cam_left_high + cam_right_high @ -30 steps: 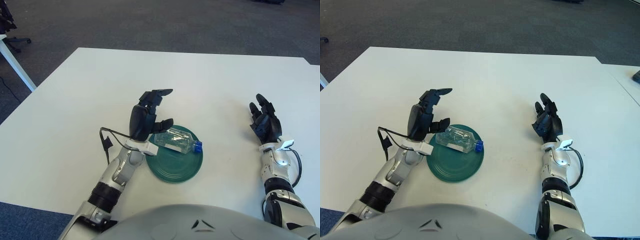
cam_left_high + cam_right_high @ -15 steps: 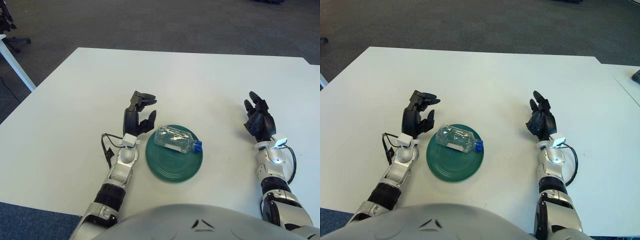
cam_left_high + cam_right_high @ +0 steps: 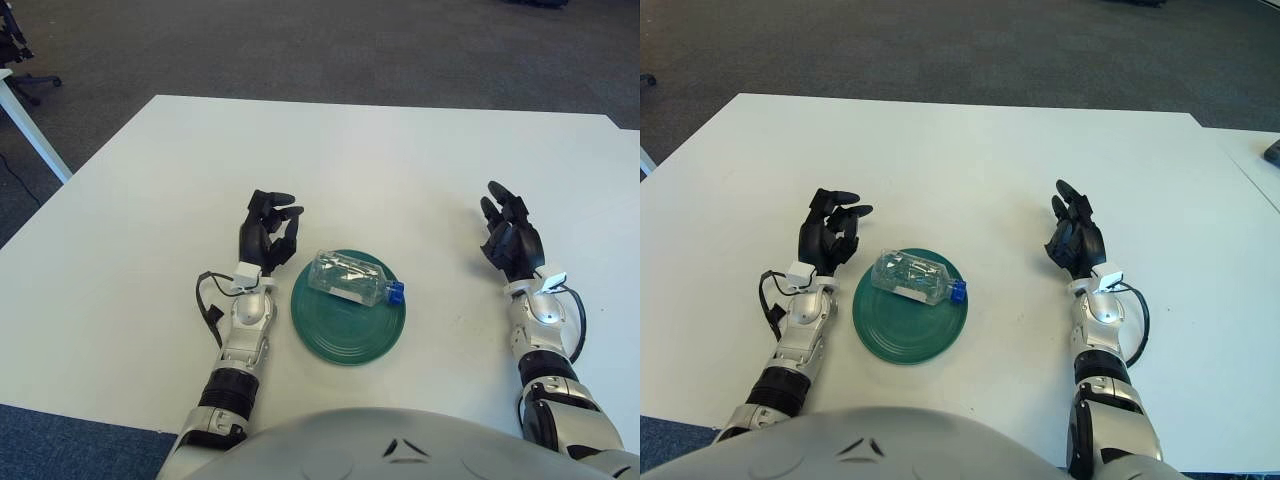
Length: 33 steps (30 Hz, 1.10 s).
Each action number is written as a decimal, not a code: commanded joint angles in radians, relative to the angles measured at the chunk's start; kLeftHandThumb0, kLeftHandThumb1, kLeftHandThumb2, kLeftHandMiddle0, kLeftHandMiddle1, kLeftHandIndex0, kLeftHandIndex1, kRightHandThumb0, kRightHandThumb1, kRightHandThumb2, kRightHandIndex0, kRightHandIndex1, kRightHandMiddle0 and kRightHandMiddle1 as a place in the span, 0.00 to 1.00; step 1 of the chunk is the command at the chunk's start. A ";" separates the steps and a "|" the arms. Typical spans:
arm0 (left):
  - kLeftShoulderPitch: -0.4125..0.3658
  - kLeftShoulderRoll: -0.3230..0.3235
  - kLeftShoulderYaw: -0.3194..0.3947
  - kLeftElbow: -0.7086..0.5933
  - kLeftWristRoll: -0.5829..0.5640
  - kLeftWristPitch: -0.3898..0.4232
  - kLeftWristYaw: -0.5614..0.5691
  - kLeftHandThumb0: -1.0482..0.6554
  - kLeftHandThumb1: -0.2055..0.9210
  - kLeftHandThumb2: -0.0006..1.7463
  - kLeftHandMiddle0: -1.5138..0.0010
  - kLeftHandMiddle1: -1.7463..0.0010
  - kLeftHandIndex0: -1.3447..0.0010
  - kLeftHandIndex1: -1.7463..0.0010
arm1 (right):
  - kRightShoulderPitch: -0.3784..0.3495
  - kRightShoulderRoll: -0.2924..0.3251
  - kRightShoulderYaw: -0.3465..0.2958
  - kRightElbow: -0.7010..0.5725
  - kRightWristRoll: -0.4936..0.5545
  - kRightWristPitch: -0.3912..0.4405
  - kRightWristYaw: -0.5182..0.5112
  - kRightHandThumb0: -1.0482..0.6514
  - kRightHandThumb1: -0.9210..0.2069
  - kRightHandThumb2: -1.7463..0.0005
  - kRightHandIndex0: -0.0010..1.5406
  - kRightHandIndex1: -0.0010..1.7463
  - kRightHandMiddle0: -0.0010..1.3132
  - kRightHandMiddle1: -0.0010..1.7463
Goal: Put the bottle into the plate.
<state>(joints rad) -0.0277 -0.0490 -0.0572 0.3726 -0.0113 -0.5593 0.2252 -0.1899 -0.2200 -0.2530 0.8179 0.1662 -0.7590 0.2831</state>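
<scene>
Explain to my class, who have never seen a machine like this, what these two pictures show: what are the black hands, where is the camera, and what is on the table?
This is a humanoid robot with two arms, each ending in a five-finger hand. Both pictures come from a stereo camera on its head, looking down at a white table; they show the same scene from places slightly apart. The grey curve at the bottom is the robot's own body.

On the table sits a green plate. A clear plastic bottle with a blue cap lies on its side in the plate, so the job of putting it there looks done.

The left hand shows just left of the plate, fingers loosely open, holding nothing. The right hand shows well off to the right, also open and holding nothing.
</scene>
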 commanded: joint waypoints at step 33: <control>-0.009 -0.001 0.093 0.107 0.037 0.382 -0.028 0.41 1.00 0.28 0.61 0.55 0.82 0.03 | 0.077 0.037 0.015 0.055 0.017 0.011 0.056 0.10 0.00 0.42 0.12 0.00 0.00 0.26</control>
<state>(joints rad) -0.0834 -0.0465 0.0266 0.4601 0.0179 -0.2523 0.1817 -0.1930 -0.2249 -0.2484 0.8272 0.1798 -0.7525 0.3319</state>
